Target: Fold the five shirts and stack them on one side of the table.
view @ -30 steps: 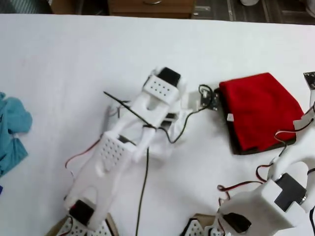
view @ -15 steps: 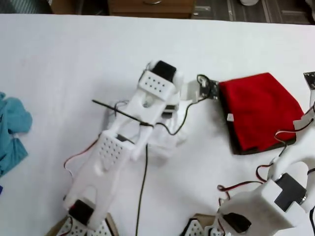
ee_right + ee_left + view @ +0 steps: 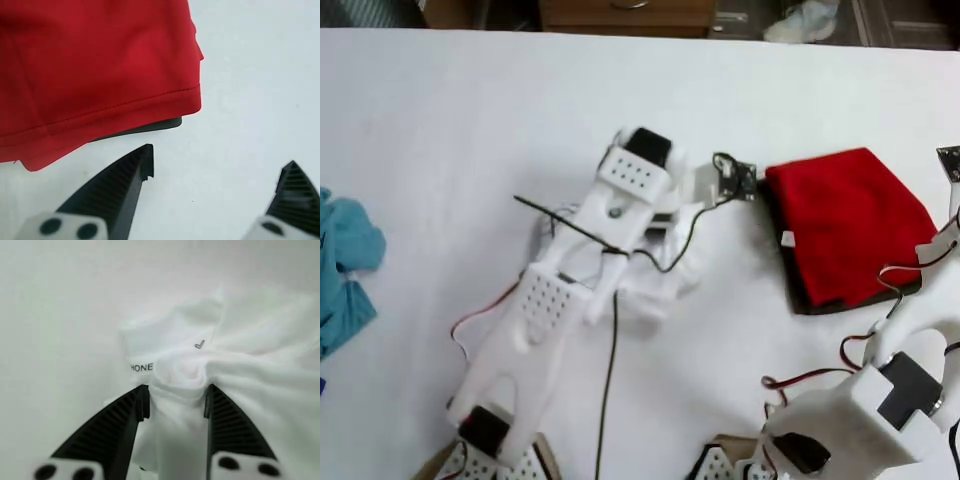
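My left gripper [image 3: 175,400] is shut on a bunched fold of a white shirt [image 3: 190,365], its black fingers [image 3: 125,415] pinching the cloth from both sides. From above, the left arm [image 3: 620,210] lies over this crumpled white shirt [image 3: 660,285] at the table's middle. A folded red shirt [image 3: 845,220] rests on a dark shirt [image 3: 810,305] at the right. My right gripper [image 3: 220,175] is open just off the corner of the red shirt [image 3: 95,65], above bare table, with the dark shirt's edge [image 3: 145,127] peeking out underneath.
A crumpled teal shirt [image 3: 340,265] lies at the left edge of the white table [image 3: 470,120]. The right arm's body [image 3: 865,410] and its cables occupy the near right corner. Wooden furniture stands beyond the far edge.
The left arm has shifted slightly left and toward the far side, dragging the white shirt with it. The right arm has kept still.
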`<action>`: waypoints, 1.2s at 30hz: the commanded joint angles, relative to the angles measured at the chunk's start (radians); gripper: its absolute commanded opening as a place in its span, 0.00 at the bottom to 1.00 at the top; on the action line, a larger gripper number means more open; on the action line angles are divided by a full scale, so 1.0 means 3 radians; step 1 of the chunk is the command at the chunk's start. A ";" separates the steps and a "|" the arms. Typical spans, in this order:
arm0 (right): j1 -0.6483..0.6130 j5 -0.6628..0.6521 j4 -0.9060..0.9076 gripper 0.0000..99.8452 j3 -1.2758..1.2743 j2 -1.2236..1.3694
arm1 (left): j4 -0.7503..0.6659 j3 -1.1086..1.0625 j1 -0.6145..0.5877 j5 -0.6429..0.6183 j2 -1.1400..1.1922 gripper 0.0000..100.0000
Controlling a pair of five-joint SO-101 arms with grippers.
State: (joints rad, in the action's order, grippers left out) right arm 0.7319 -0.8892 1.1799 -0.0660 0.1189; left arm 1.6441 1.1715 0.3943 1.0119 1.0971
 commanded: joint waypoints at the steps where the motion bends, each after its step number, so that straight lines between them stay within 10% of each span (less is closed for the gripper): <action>1: 0.0008 0.0005 -0.0008 0.39 0.0143 -0.0018 | -0.0077 0.0130 -0.0082 -0.0015 0.0087 0.21; 11: -0.0003 0.0010 -0.0008 0.39 0.0138 -0.0018 | -0.0015 0.0130 -0.0092 -0.0015 0.0072 0.01; 36: -0.0003 0.0015 0.0079 0.39 0.0123 -0.0013 | -0.0256 0.0928 -0.0077 -0.0256 -0.0261 0.02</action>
State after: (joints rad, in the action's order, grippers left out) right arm 0.7319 -0.8892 1.1953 -0.0660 0.1189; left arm 1.6103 1.4108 0.3821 0.9490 1.0879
